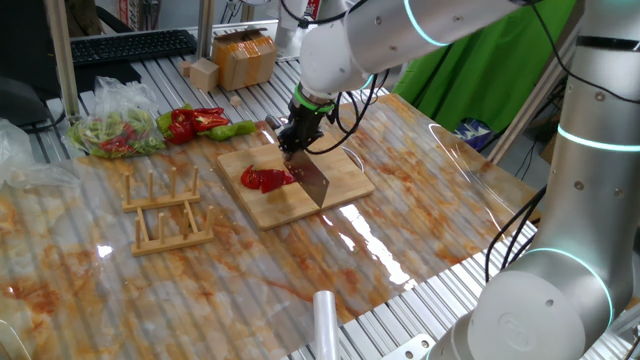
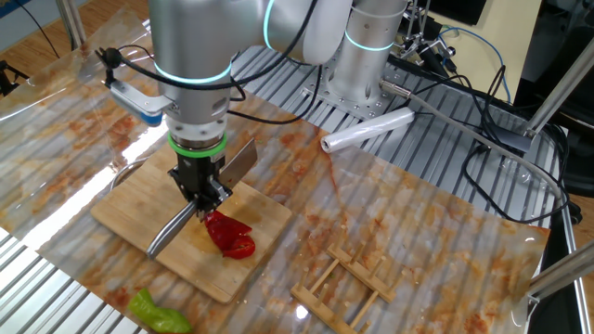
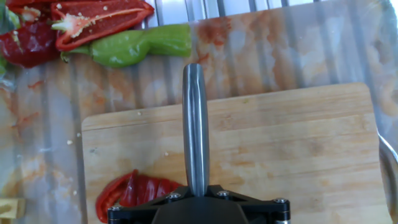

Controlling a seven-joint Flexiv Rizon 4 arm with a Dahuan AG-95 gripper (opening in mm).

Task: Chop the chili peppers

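Observation:
A red chili pepper point(image 1: 268, 178) lies on the wooden cutting board point(image 1: 340, 165), left of the knife. My gripper point(image 1: 298, 138) is shut on a steel knife, whose blade point(image 1: 312, 183) stands on edge on the board just right of the pepper. In the other fixed view the gripper point(image 2: 200, 190) is over the pepper point(image 2: 230, 234), and the knife handle point(image 2: 174, 230) sticks out to the lower left. In the hand view the handle point(image 3: 195, 124) points away over the board point(image 3: 298, 149), with the pepper point(image 3: 134, 191) at the lower left. My fingers are hidden there.
More red peppers point(image 1: 198, 121) and a green pepper point(image 1: 232, 129) lie off the board's far side, next to a bag of peppers point(image 1: 115, 135). A wooden rack point(image 1: 170, 208) stands left of the board. A plastic roll point(image 1: 325, 320) lies at the table's front edge.

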